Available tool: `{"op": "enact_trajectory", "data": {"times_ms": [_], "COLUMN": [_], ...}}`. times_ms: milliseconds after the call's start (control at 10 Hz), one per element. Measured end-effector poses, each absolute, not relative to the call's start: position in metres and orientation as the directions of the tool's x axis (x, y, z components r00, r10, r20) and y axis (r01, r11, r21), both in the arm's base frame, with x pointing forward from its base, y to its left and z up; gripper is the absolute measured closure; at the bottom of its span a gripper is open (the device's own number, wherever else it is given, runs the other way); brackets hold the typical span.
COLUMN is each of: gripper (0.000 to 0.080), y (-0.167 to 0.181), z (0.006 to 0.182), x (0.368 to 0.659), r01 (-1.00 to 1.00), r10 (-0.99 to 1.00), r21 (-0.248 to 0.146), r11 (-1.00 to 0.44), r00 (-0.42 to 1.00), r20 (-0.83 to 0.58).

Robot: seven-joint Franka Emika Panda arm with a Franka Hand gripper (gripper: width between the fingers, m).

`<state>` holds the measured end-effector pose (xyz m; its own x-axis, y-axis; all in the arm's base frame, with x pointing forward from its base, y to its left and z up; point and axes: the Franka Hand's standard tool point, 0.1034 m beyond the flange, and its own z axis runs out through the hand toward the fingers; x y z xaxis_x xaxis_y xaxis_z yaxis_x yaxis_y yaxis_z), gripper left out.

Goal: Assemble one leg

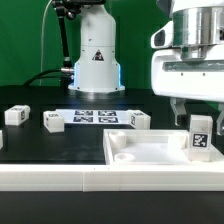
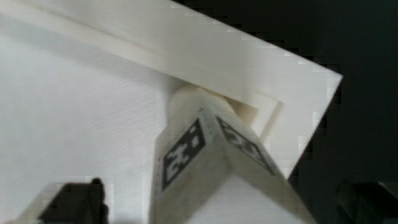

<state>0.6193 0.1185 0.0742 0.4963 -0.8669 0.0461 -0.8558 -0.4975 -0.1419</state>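
One leg [image 1: 200,135], a small white block with a black-and-white tag, stands upright in the near corner of the large white tray panel [image 1: 150,150] at the exterior view's right. My gripper [image 1: 198,108] hangs just above it. In the wrist view the leg [image 2: 217,150] stands at the tray's corner [image 2: 267,70], between my dark fingers [image 2: 71,200]. They are spread wide and do not touch it. Four more legs lie on the black table: one at the far left [image 1: 15,115], one beside it [image 1: 52,121], one behind the tray [image 1: 139,120] and one cut off at the exterior view's left edge.
The marker board [image 1: 95,116] lies flat at the back, in front of the robot base [image 1: 97,60]. A white ledge [image 1: 60,180] runs along the front edge of the table.
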Motion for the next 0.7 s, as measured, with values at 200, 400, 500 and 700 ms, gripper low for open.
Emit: {"op": "enact_trajectory", "data": {"times_ms": [200,400,500,700], "gripper": [0.0150,0.0150,0.0150,0.0150], "y": [0.1171,0.1181,0.1179,0.1169], "z": [0.0733,0.0718,0.0722,0.0730], "x": [0.6189,0.6178,0.6179,0.6188], "r01": [-0.759,-0.619,-0.569,-0.432], "r10": [-0.770,-0.627,-0.577,-0.436], "r21": [-0.128,-0.102,-0.093,-0.053], "r11": [-0.638,-0.779,-0.817,-0.900], "r00": [0.635,0.772,0.810,0.891], "r20": [0.072,0.101,0.104,0.126]}}
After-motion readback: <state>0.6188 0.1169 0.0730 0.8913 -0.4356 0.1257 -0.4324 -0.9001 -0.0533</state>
